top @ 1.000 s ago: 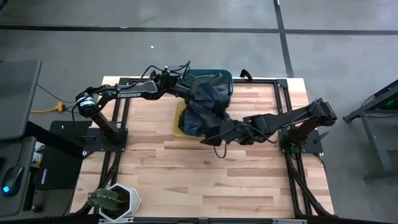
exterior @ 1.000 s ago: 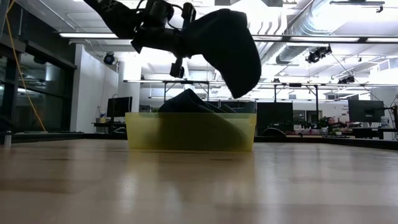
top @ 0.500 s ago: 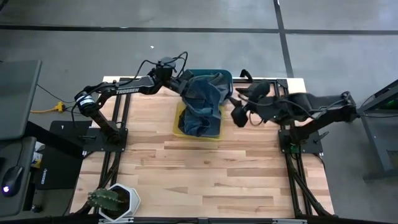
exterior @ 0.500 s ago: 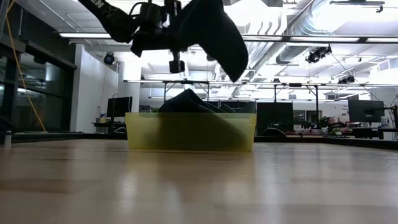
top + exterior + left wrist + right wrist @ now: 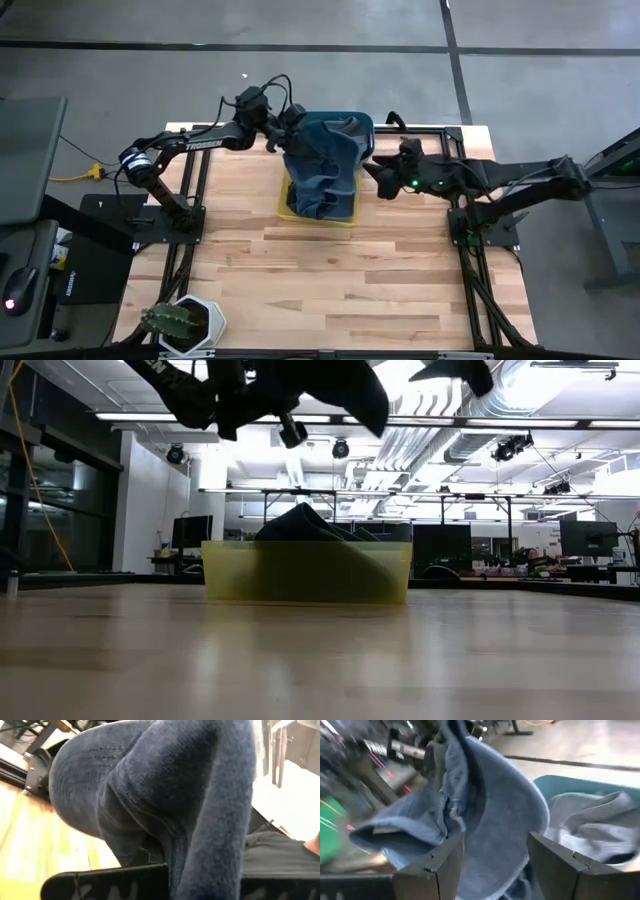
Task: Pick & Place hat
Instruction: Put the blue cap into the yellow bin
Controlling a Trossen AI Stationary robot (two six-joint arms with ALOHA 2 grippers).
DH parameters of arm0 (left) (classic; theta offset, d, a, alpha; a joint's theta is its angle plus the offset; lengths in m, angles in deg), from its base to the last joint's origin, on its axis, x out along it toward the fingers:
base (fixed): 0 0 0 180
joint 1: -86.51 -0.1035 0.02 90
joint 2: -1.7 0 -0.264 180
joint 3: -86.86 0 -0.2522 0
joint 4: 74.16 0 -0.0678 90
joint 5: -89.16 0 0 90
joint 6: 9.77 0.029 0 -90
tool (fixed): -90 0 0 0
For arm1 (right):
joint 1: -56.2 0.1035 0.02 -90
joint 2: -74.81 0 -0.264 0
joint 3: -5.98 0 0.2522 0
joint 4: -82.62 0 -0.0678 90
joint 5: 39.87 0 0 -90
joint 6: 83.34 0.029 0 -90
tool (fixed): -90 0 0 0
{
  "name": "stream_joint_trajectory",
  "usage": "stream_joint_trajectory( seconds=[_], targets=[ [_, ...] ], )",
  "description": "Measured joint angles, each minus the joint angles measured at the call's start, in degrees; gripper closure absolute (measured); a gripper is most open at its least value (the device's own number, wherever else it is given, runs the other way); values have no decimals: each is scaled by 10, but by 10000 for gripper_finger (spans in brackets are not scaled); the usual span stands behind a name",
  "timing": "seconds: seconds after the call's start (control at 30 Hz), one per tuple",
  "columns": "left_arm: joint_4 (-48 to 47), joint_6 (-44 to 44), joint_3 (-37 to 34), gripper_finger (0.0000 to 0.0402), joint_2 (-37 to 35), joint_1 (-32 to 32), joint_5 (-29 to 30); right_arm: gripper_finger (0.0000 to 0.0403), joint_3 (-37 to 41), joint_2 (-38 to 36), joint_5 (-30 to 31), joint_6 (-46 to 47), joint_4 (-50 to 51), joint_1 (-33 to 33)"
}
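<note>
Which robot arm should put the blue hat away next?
Probably the left. The left gripper holds the blue hat up over the yellow bin, while the right gripper sits open beside it, holding nothing.

High cam looks straight down on whole table [image 5: 330, 270]; low cam level at tabletop; wrist cams v. close. All share the blue hat [image 5: 322, 165] above yellow bin [image 5: 305, 572].

two bins [image 5: 346, 212], one cactus [image 5: 165, 320], several hats [image 5: 322, 160]
</note>
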Motion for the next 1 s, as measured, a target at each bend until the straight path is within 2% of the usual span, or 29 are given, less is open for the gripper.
stream_joint_trajectory(
  seconds=[0.13, 0.27, 0.5, 0.73, 1.0],
  targets=[
    [8, 8, 0, 401, -7, -4, -11, 191, 99, -49, -26, 29, -120, -21],
    [27, 9, 0, 401, -5, -5, -16, 191, 183, -91, -79, 61, -231, -43],
    [60, -9, 1, 401, -6, -3, -13, 192, 300, -98, -135, 122, -408, -69],
    [81, -19, 1, 401, -5, -3, 0, 192, 344, -96, -138, 136, -474, -75],
    [108, -37, 1, 401, -5, 2, 17, 192, 343, -35, -166, 138, -540, -98]
  ],
)
